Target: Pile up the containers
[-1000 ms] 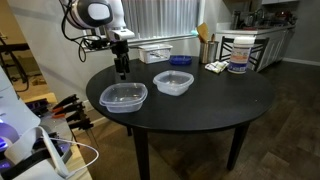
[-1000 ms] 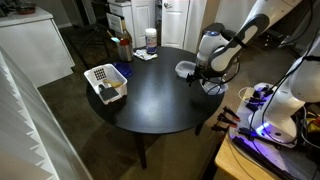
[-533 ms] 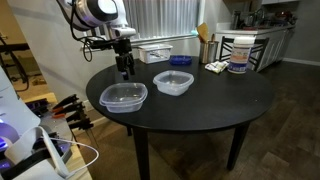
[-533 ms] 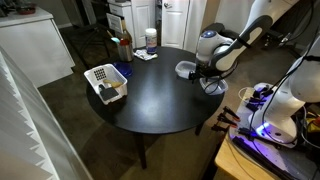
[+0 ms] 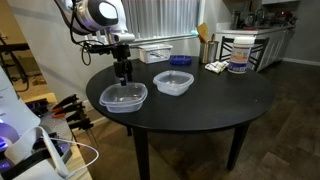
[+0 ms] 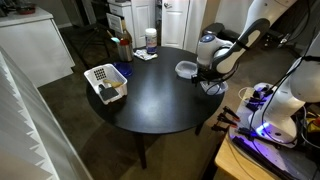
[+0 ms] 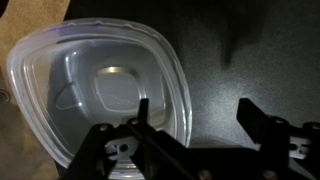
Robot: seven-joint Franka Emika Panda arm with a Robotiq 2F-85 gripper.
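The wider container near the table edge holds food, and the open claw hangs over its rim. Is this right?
No: the wider container is empty, as the wrist view shows. The open claw does hang over its rim, near the table edge.

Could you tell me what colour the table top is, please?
Black; the table top shows best in an exterior view.

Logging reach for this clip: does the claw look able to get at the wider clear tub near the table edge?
Probably yes. The open claw hangs just above the wider tub, whose rim sits between the fingers in the wrist view; nothing lies between them.
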